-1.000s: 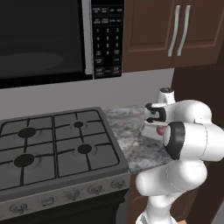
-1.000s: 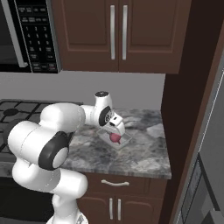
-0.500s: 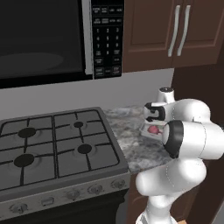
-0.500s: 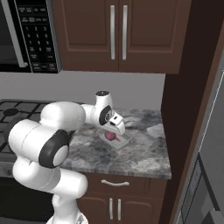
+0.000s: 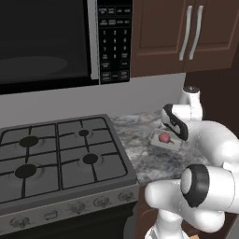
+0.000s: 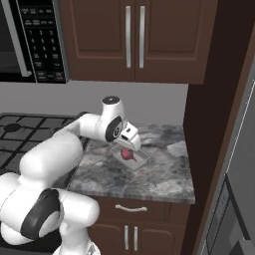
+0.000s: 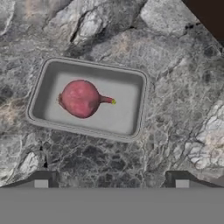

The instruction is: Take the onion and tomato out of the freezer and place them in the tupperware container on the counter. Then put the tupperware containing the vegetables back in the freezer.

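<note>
On your far left sits the black stove [image 5: 60, 154], with the microwave [image 5: 56, 42] hanging above it. Right of the stove runs the marbled counter [image 6: 149, 174], and on it lies the tray [image 7: 131, 109], pale and shallow, its long side running across the hand view. The onion [image 7: 81, 99] rests inside the tray, toward its left half in the hand view, lying on its side with the stub pointing right toward the tray's open half. You can pick out the same onion [image 6: 128, 155] as a dull pink-red ball in the right base view, and again in the left base view [image 5: 164, 137], just beside the arm's wrist.

Your gripper [image 7: 111, 183] hangs above the counter, looking straight down at the tray. Its two finger tips [image 7: 41, 179] stand wide apart at the bottom of the hand view, one near each lower corner, with bare stone between them and nothing held. Neither tip touches the tray or the onion; the tray's near rim lies just above them in that view.

In the right base view the hand [image 6: 130, 139] sits directly over the tray [image 6: 142, 160]. Above the counter you have the brown wall cabinets [image 6: 134, 40] with their silver handles. Further right stands a tall dark panel [image 6: 209, 124], and beyond it a pale grey appliance side [image 6: 239, 174] at the edge of the view.
</note>
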You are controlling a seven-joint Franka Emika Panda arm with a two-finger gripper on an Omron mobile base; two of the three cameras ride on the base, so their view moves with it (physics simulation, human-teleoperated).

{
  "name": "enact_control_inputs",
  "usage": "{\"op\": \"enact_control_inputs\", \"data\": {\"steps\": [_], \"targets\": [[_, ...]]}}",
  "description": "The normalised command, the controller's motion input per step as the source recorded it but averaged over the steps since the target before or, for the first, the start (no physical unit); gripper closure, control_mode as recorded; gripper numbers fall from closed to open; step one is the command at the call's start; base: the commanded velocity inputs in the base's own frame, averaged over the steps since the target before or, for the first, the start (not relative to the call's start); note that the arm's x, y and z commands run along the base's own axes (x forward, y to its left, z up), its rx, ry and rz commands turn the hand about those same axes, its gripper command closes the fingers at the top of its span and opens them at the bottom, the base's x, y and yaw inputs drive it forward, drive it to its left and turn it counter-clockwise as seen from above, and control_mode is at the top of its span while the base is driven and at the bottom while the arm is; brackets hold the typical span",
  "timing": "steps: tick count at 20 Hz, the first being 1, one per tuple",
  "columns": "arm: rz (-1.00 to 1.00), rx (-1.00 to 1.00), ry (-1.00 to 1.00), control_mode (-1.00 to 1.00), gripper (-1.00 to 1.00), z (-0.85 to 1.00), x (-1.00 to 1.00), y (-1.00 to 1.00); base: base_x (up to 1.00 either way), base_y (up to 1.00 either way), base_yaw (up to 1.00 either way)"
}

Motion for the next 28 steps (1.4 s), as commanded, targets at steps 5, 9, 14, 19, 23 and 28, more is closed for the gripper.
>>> {"op": "enact_control_inputs", "data": {"steps": [5,9,14,19,23,28], "targets": [[0.0,0.02,-0.13,-1.0,-1.0,1.0,-1.0,0.0,0.0,0.0,0.0],[0.0,0.02,-0.02,-1.0,-1.0,1.0,-1.0,0.01,0.0,0.0,0.0],[0.0,0.0,0.0,-1.0,-1.0,0.87,-1.0,0.13,0.0,0.0,0.0],[0.0,0.0,0.0,-1.0,-1.0,0.62,-0.97,0.29,0.0,0.0,0.0],[0.04,0.0,0.09,-1.0,-1.0,0.18,-0.47,0.51,0.0,0.0,0.0],[0.02,0.0,0.09,-1.0,-1.0,-0.01,-0.04,0.23,0.0,0.0,0.0]]}}
